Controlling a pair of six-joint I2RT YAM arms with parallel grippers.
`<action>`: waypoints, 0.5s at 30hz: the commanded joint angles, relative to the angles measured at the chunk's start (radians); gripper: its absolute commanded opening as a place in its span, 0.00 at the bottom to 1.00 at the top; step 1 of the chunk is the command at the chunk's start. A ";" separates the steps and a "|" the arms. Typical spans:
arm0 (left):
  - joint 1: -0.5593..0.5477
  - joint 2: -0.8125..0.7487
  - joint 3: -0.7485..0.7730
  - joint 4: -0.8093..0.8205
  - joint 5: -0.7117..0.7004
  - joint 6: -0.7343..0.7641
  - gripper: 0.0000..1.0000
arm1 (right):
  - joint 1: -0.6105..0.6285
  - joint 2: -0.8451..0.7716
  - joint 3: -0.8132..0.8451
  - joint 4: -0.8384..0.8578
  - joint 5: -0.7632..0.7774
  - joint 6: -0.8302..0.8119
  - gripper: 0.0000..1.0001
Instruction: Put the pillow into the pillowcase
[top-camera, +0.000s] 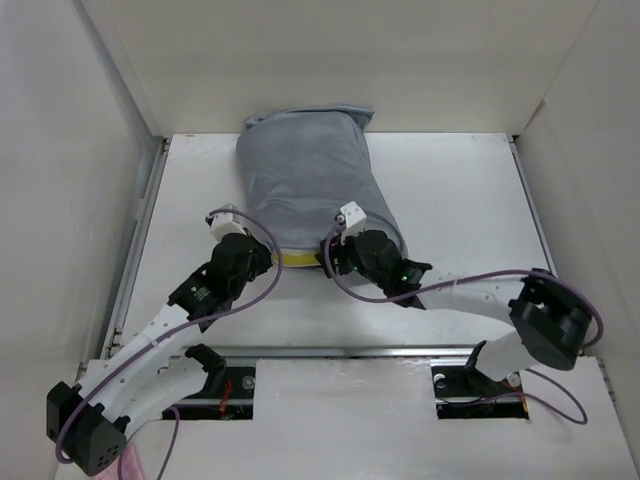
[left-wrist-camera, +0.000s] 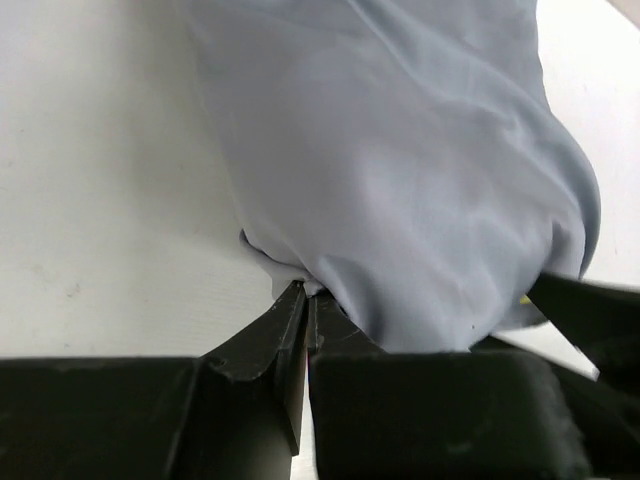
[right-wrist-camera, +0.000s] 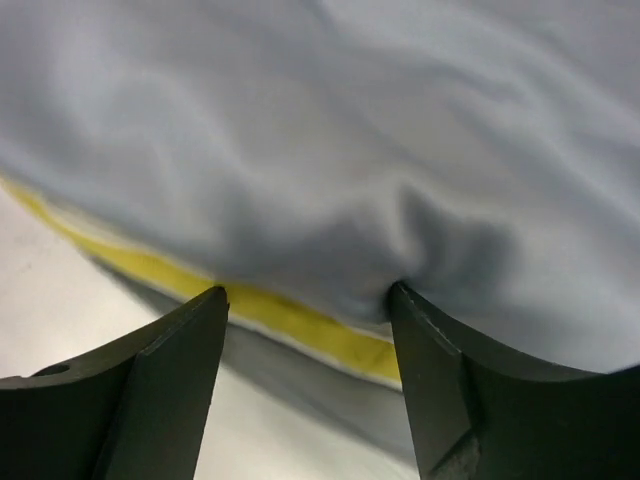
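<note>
- Grey pillowcase (top-camera: 310, 175) covers the pillow (right-wrist-camera: 300, 325); yellow edge shows at 6 o'clock.
- Left gripper (left-wrist-camera: 303, 300) pinches the hem, 7 o'clock.
- Right gripper (right-wrist-camera: 307, 295) wide, 5 o'clock.

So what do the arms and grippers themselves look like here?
White link shells with black joint housings on the left arm and right arm, purple cables looping along both. Small white camera blocks at the wrists. Fingers are matte black and wedge-shaped.
</note>
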 joint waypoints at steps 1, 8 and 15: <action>-0.032 -0.009 0.078 0.025 0.052 0.035 0.00 | 0.017 0.098 0.107 0.130 -0.046 0.023 0.71; -0.062 -0.038 0.192 -0.017 0.052 0.080 0.00 | 0.106 0.059 0.146 0.023 0.116 0.103 0.36; -0.062 -0.047 0.255 -0.037 0.063 0.133 0.00 | 0.106 -0.223 0.158 -0.199 0.171 0.070 0.58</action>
